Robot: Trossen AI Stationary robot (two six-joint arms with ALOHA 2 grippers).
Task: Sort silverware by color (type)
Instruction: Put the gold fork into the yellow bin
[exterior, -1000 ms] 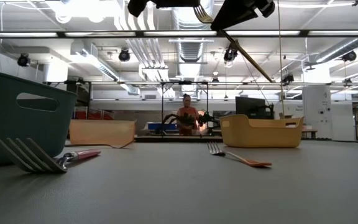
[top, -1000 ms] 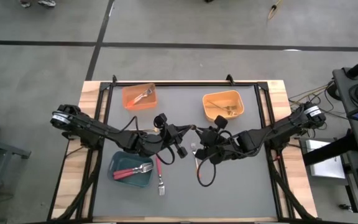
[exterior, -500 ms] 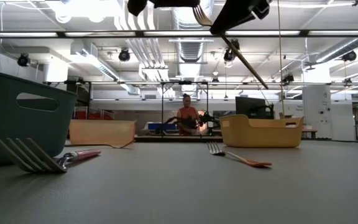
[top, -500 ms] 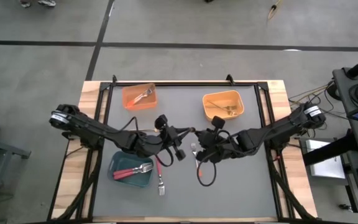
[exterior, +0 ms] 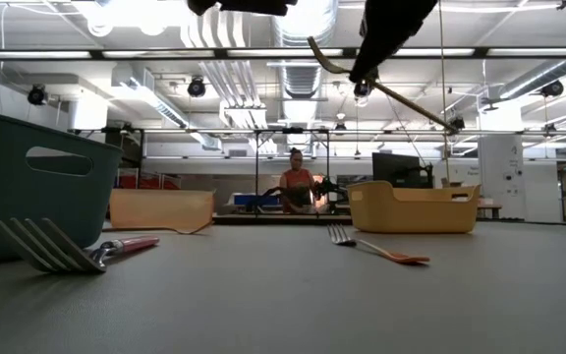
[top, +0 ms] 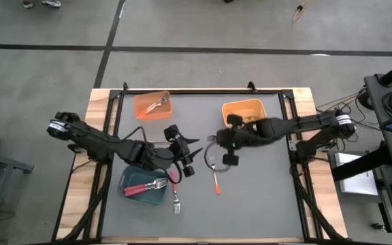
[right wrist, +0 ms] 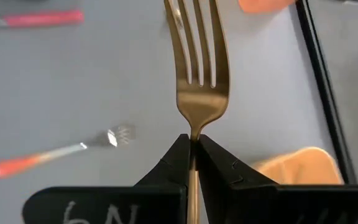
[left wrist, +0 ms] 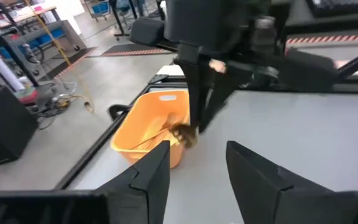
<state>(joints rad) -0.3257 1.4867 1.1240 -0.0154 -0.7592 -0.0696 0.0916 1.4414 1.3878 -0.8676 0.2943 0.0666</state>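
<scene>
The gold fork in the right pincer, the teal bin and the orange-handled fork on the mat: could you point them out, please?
gold fork [right wrist: 196, 74], right wrist view, on the tines.
teal bin [top: 125, 180], high view, on its rim.
orange-handled fork [top: 216, 182], high view, on the handle.

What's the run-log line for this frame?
right tool: shut on gold fork, lifted | left tool: open, empty | orange-handled fork: on table

A gold fork [exterior: 381, 87] hangs tilted from dark fingers [exterior: 386, 34] overhead. On the table [exterior: 283, 295] lie a red-handled fork [exterior: 72, 254] beside the teal bin [exterior: 28, 182] and an orange-handled fork [exterior: 376, 248] near the yellow bin [exterior: 413, 206].
</scene>
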